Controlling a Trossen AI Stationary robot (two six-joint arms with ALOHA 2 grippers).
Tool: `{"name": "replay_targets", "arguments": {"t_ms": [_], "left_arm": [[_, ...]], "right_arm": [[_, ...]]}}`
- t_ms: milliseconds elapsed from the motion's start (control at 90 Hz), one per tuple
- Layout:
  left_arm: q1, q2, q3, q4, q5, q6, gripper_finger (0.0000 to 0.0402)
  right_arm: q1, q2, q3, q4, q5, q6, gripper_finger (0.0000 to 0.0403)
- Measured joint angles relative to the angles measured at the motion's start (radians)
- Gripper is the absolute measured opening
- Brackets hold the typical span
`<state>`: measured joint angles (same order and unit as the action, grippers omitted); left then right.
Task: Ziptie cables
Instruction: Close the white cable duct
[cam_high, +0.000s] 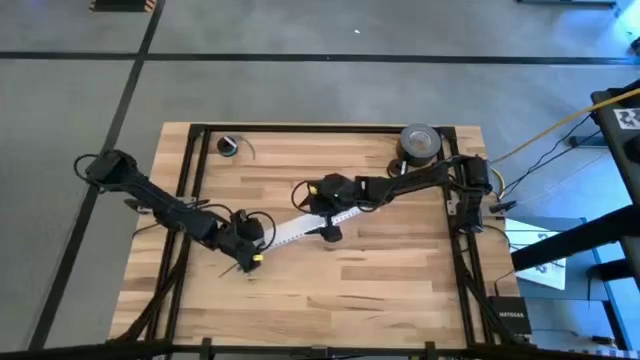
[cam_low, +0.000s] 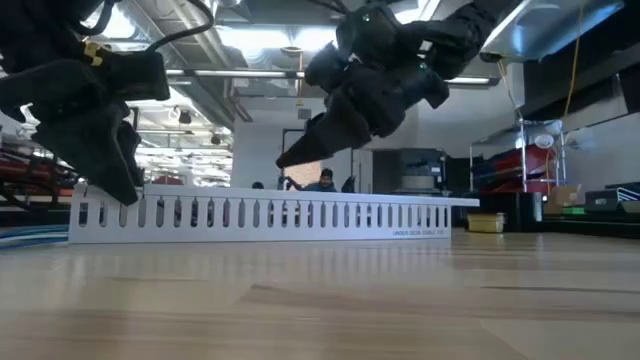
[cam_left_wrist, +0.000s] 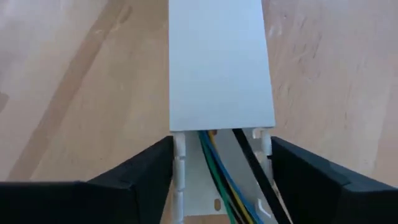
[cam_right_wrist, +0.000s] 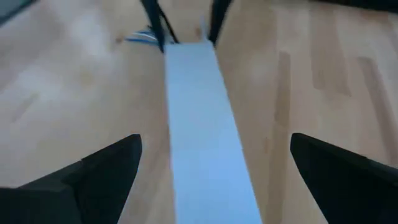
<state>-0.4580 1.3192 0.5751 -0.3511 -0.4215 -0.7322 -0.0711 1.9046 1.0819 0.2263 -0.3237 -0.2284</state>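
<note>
Lying inside a white slotted duct (cam_left_wrist: 219, 93), the cables (cam_left_wrist: 219, 180) show only at its uncovered end in the left wrist view: a few green, blue and yellow wires running lengthwise in the channel and passing under the flat lid. A thin black strand (cam_left_wrist: 255, 171) lies along them on one side; whether it is the ziptie or another wire cannot be told.

The left gripper (cam_left_wrist: 221, 186) sits astride that open end, its fingers (cam_left_wrist: 134, 180) closed against the outer sides of the duct, the cables in the gap between them and touched by neither. In the high view this gripper (cam_high: 243, 240) is at about 9 o'clock from the table's (cam_high: 400, 290) middle, at the duct's (cam_high: 300, 225) lower-left end.

The duct runs diagonally from there toward 2 o'clock. The right gripper (cam_high: 330, 205) is over its middle part, near the table's middle; its fingers (cam_right_wrist: 99, 174) are spread wide on either side of the lid (cam_right_wrist: 205, 143), and from the low view it (cam_low: 300, 150) hangs above the duct (cam_low: 260, 215) without touching.

A grey tape roll (cam_high: 420, 143) stands at the table's 1 o'clock corner, and a small dark coil (cam_high: 230, 146) at 11 o'clock.
</note>
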Motion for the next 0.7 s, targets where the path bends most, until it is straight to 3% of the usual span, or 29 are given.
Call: {"name": "replay_targets", "arguments": {"t_ms": [322, 522, 700], "left_arm": [[0.0, -0.001, 0.0, -0.002, -0.001, -0.004, 0.0233], [0.0, -0.001, 0.0, -0.003, -0.002, -0.019, 0.0233], [0.0, -0.001, 0.0, -0.004, -0.001, -0.02, 0.0233]], "right_arm": [[-0.001, 0.049, 0.0, 0.017, -0.035, -0.015, 0.0399], [-0.006, 0.1, -0.001, 0.029, 0.016, -0.042, 0.0399], [-0.015, 0.099, 0.0, 0.034, -0.011, -0.041, 0.0368]]}}
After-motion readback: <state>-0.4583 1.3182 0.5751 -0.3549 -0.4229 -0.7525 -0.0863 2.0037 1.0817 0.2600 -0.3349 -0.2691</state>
